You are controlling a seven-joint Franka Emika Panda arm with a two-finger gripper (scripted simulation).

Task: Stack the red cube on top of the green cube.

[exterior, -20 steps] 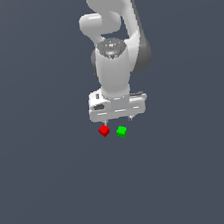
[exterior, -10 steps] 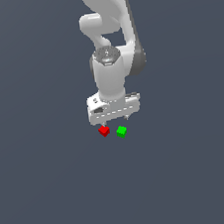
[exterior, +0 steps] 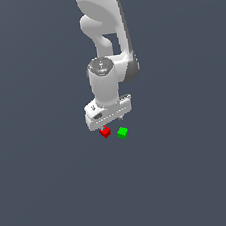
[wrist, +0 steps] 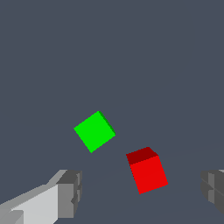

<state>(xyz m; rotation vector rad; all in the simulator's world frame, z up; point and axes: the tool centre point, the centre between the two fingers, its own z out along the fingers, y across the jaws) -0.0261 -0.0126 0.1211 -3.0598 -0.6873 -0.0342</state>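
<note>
Cubes: two in all, one red cube (exterior: 105,132) and one green cube (exterior: 122,132), both resting on the plain dark grey tabletop (exterior: 55,193). They lie near each other but apart, a gap between them; green sits to the exterior view's right of red. One white arm, its gripper (exterior: 109,120) low over the red cube. Wrist view: two grey fingers (wrist: 70,193) spread wide apart, holding nothing, red cube (wrist: 148,169) between them, touching neither. Green cube (wrist: 94,131) lies beyond, outside the fingers.
</note>
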